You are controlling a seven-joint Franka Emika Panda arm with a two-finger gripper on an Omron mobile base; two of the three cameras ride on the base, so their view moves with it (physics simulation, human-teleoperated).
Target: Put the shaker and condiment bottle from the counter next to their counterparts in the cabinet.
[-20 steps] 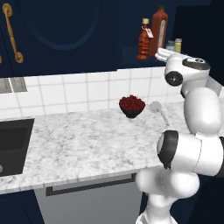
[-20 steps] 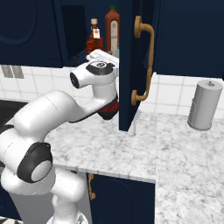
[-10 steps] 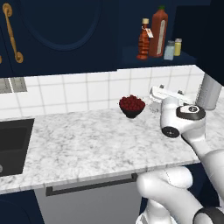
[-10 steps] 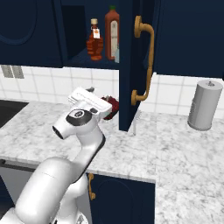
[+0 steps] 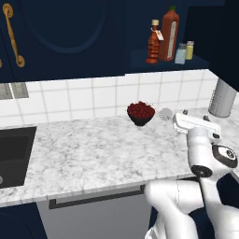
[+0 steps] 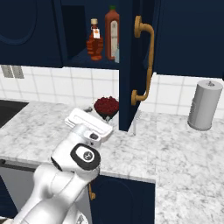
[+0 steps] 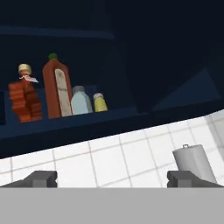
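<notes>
Wide apart and holding nothing, the gripper (image 7: 111,179) shows as two small dark fingertips (image 7: 41,178) low in the hand view, pointing up toward the wall cabinet. In the left base view the white arm (image 5: 205,154) is folded low over the right end of the counter (image 5: 93,154), a white-and-grey speckled marble top.

Going left to right across the left base view: a dark sink (image 5: 14,154) is cut into the counter at the far left. Above it hangs a navy door with a brass handle (image 5: 13,35). Near the middle of the counter, close to the white tiled wall, sits a dark bowl of red fruit (image 5: 140,112). Above and to the right is the cabinet (image 5: 163,63), its shelf compartment open.

On that shelf stand four things in a row. Leftmost is the condiment bottle (image 7: 25,94), small and red-orange with a pale cap and a white tag. Just beside it is the tall red bottle with a green cap (image 7: 57,87). Next is the shaker (image 7: 81,100), pale blue-grey with a grey cap. Just to its right is the small yellow shaker (image 7: 100,103).

At the far right of the counter stands a grey paper towel roll (image 5: 223,98), upright, against the wall.

In the right base view, an open navy cabinet door (image 6: 131,65) with a brass handle hangs between the shelf and the towel roll.
</notes>
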